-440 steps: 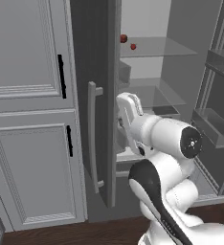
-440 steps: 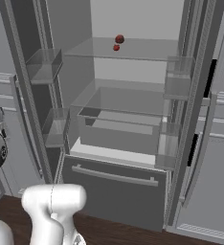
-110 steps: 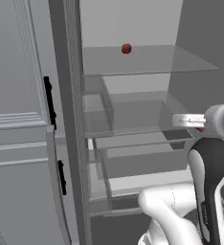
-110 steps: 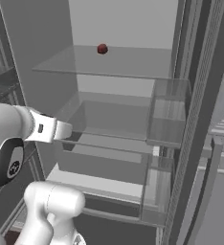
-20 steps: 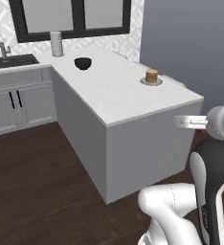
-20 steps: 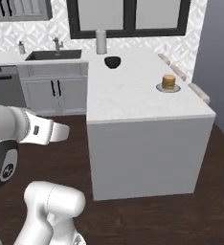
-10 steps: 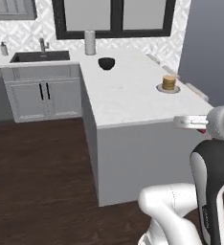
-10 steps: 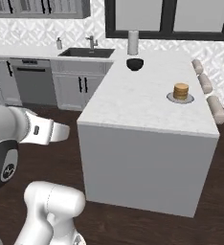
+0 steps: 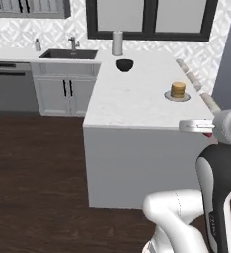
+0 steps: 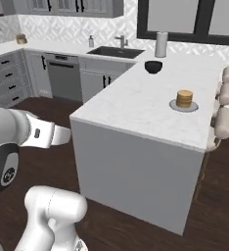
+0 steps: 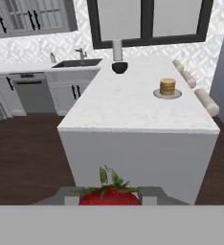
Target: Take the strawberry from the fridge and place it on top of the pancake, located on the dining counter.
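Fridge shelves were filling both base views 5.5 s ago; now the dining counter (image 9: 137,99) is facing the cameras, so the base is driving, not the furniture. Over the last 1 s the counter is sliding left in both base views. As a judgement, the fetching half is done and the carry toward the counter is under way, with the placing not yet begun.

The strawberry (image 11: 109,194) is sitting at the bottom of the hand view, between the fingers of the gripper (image 11: 109,197), whose jaws are clamped on it. It is hanging in front of the counter's near end, well short of the top.

The pancake (image 9: 177,89) is resting on its plate (image 9: 177,97) toward the counter's far right part, near the stools (image 10: 223,117) along that side and well apart from the berry.

Counted: 1 strawberry, 1 pancake stack, 1 plate, 1 black bowl (image 9: 125,64) at the counter's far end, 1 pale canister (image 9: 117,43) just behind the bowl, 3 stool backs. A sink (image 10: 115,51) is lying in the worktop left of the counter's far end.
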Controlling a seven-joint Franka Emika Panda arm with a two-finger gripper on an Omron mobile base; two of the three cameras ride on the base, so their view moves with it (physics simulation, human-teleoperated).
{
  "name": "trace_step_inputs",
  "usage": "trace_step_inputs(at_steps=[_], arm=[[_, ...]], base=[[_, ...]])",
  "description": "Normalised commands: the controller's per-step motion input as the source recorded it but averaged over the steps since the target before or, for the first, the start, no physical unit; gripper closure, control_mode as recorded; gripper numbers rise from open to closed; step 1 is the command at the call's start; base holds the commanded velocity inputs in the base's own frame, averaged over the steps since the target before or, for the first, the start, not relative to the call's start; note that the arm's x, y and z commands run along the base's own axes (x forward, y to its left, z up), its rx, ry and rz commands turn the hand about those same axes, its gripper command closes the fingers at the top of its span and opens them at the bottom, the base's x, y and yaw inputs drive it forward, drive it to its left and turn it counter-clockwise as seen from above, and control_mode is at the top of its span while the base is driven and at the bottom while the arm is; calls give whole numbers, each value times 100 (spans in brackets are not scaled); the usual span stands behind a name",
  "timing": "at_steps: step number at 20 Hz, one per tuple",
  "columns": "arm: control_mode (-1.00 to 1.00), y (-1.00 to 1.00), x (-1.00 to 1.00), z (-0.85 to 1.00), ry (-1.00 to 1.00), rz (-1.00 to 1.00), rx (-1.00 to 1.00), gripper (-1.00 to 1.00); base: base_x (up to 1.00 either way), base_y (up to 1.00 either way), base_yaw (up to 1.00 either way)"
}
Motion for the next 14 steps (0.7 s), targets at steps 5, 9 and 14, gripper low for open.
trace_step_inputs(at_steps=[5,9,14], arm=[[100,0,0,0,0,0,0,100],[100,0,0,0,0,0,0,100],[100,0,0,0,0,0,0,100]], base=[[6,-100,43],[5,-100,42],[3,-100,40]])
